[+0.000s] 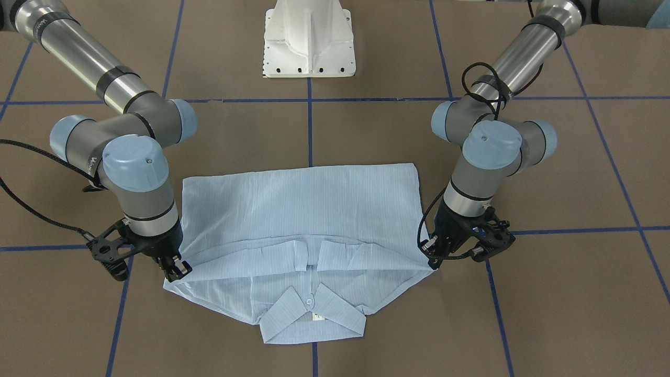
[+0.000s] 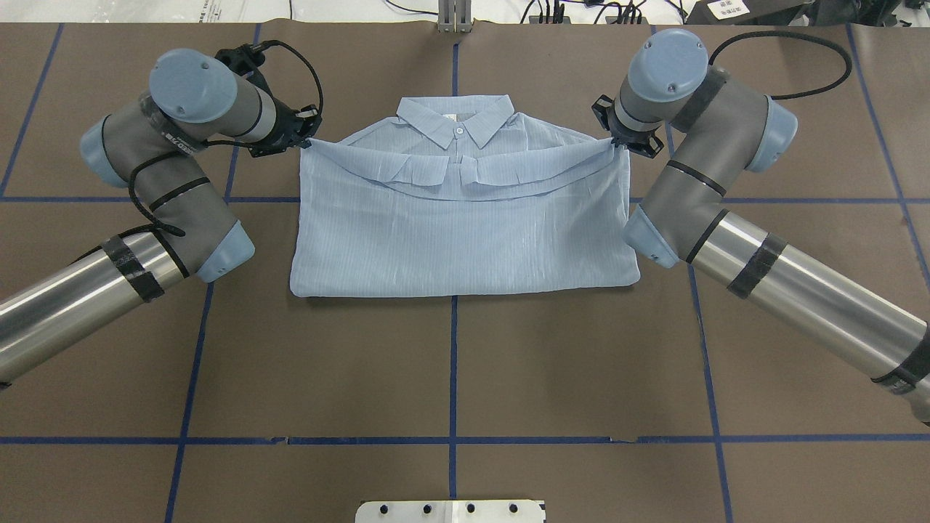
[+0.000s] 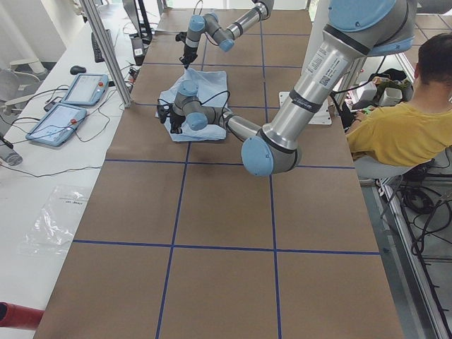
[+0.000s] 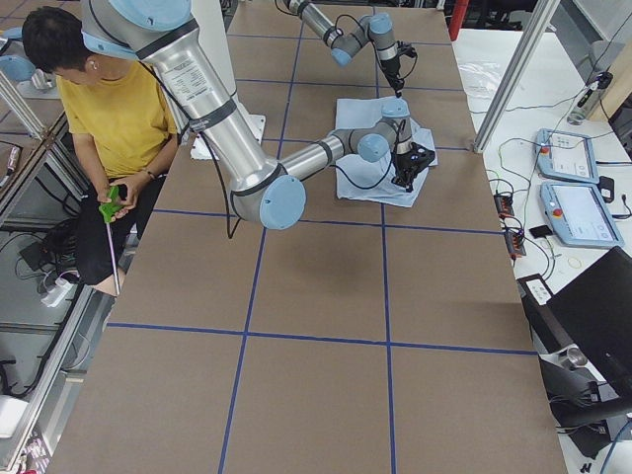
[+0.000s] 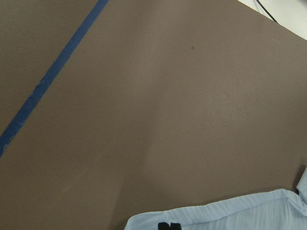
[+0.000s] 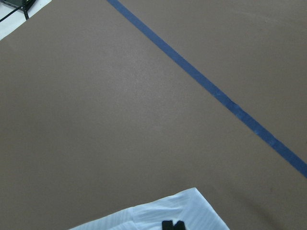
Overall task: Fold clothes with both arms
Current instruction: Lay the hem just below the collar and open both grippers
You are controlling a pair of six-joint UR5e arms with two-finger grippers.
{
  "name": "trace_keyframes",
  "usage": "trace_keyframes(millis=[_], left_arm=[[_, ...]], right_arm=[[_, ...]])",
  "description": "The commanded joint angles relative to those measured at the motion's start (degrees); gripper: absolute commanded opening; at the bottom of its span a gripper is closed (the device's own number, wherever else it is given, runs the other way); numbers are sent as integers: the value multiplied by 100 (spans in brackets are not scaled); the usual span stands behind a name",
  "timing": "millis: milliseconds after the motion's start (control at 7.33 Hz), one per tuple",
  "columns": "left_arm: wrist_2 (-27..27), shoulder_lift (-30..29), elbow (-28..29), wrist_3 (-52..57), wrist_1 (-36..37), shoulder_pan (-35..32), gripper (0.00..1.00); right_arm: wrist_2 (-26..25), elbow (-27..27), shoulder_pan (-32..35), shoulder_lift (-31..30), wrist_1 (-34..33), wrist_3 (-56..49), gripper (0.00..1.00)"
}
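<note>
While both wrists slant downward in the front-facing view, the left gripper [image 1: 433,260] and right gripper [image 1: 179,269] sit at opposite ends of the folded-over edge of the striped blue shirt [image 1: 303,204], fingers closed tight on the fabric. The shirt lies mid-table [image 1: 377,131], astride the centre tape line [image 1: 310,125], collar [image 1: 311,314] on the side away from the base. Overhead: forearms enter from the lower corners, elbows bent outward, wrists turned in toward the shirt's shoulders; held edge sags in a shallow curve just below the collar. Side views: both arms reach far across, grippers too small to judge. Wrist cams: left fingertips [image 5: 165,225] and right fingertips [image 6: 172,224] nearly together on pale cloth at the bottom edge.
</note>
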Motion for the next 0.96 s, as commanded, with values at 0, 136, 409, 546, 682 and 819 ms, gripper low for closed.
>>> trace_keyframes(millis=[0,136,409,546,682,819], left_arm=[[0,-6,81,-7,-28,13,0],[0,-14,99,-7,-28,22,0],[0,-32,117,-7,-28,30,16],[0,-41,108,-7,-28,30,23],[0,-6,117,-7,-55,30,29],[0,38,117,-16,-359,22,30]], right_arm=[[3,-139,-2,-7,96,-11,0],[3,-149,-19,-16,96,-28,0],[3,-149,-20,-7,96,-20,16],[21,-140,-28,11,96,-20,37],[47,-122,-107,-7,113,-20,71],[56,-27,-168,-33,253,15,100]])
